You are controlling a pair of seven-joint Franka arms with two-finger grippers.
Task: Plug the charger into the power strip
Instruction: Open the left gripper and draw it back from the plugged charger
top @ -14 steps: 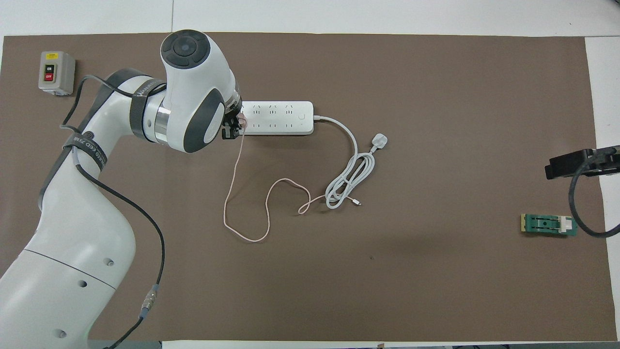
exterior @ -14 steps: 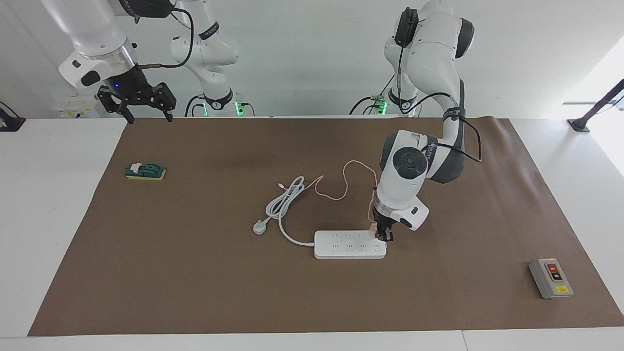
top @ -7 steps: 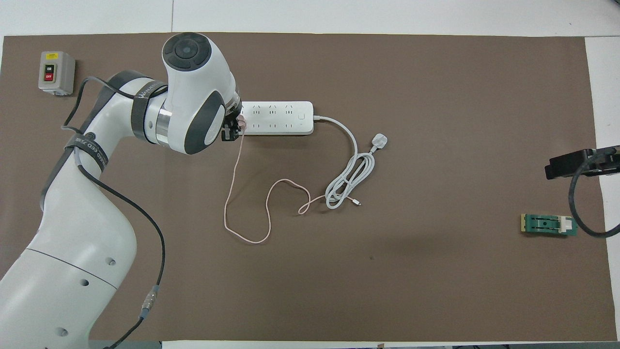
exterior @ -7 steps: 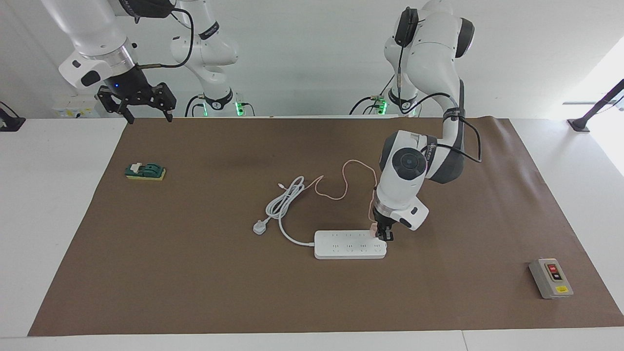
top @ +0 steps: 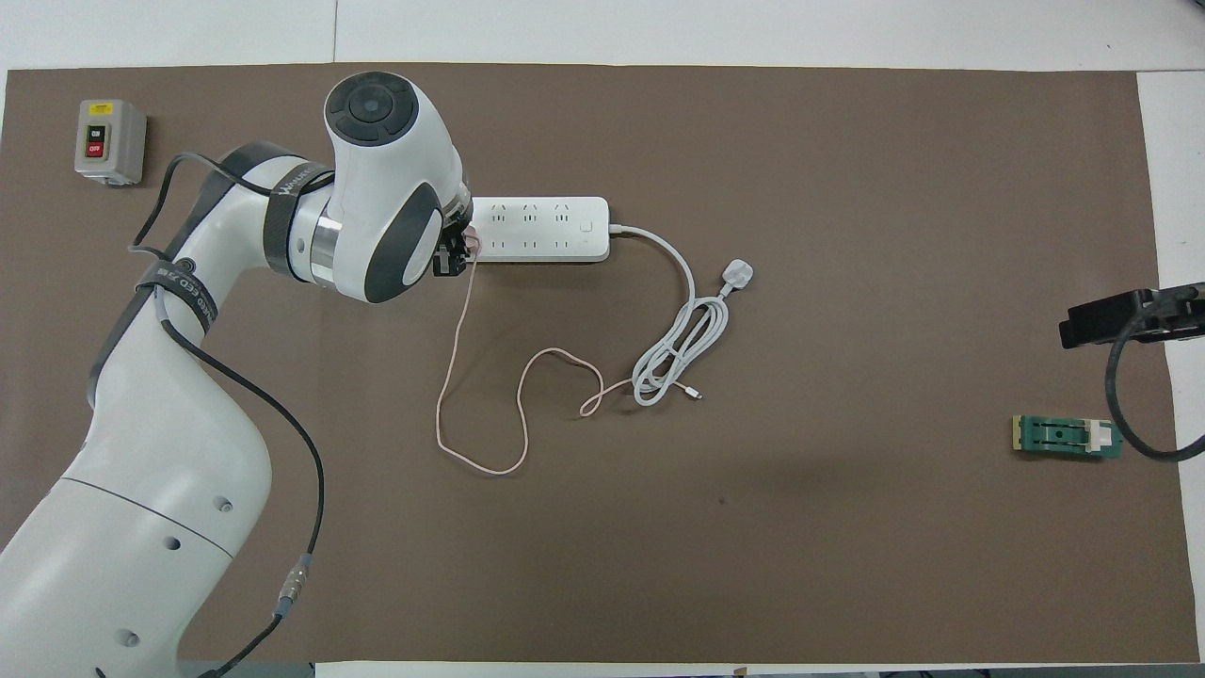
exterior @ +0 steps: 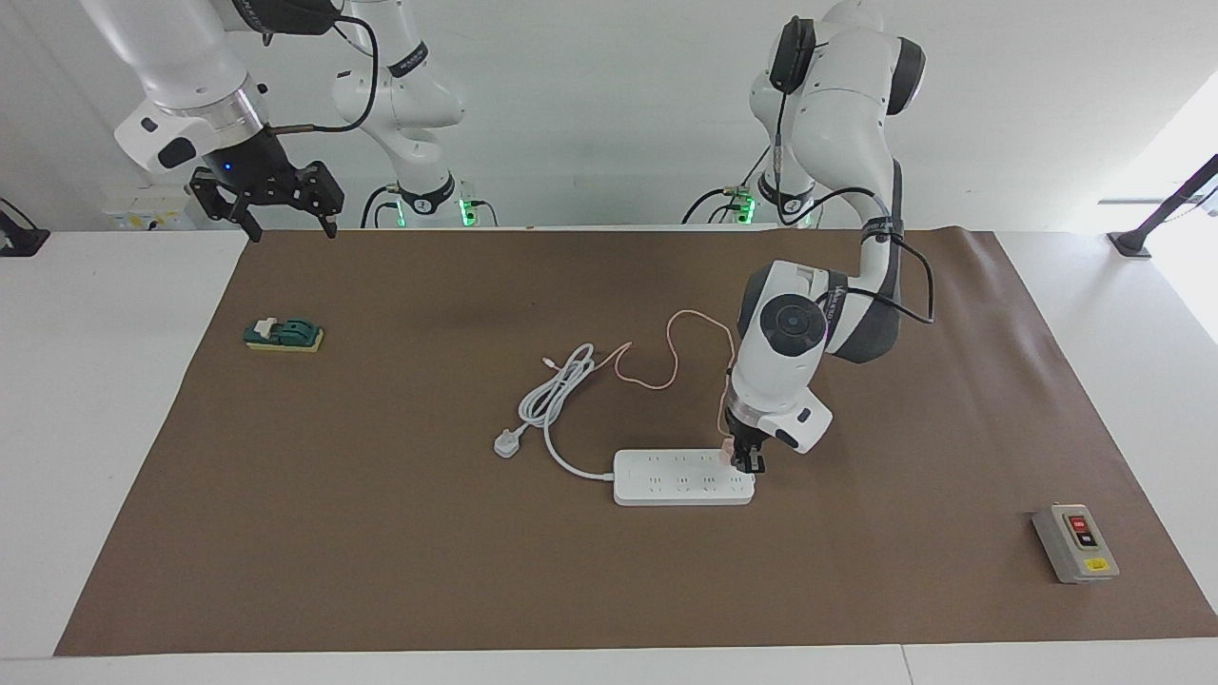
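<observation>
The white power strip (exterior: 680,479) (top: 541,229) lies flat on the brown mat. My left gripper (exterior: 745,461) (top: 457,254) points down over the strip's end toward the left arm's side, shut on the pale-pink charger (exterior: 730,444) (top: 470,241). The charger sits at the last socket of the row nearer to the robots; its prongs are hidden. Its thin pink cable (exterior: 666,366) (top: 471,377) trails in loops toward the robots. My right gripper (exterior: 284,224) (top: 1125,317) waits open, raised over the mat's edge at the right arm's end.
The strip's thick white cord, coiled, ends in a white plug (exterior: 507,443) (top: 737,275) beside the strip. A grey box with red and black buttons (exterior: 1075,542) (top: 109,141) stands toward the left arm's end. A green block (exterior: 284,335) (top: 1067,437) lies under the right gripper's side.
The left arm's gripper is still at the strip's end, shut on the charger. The right arm has not moved.
</observation>
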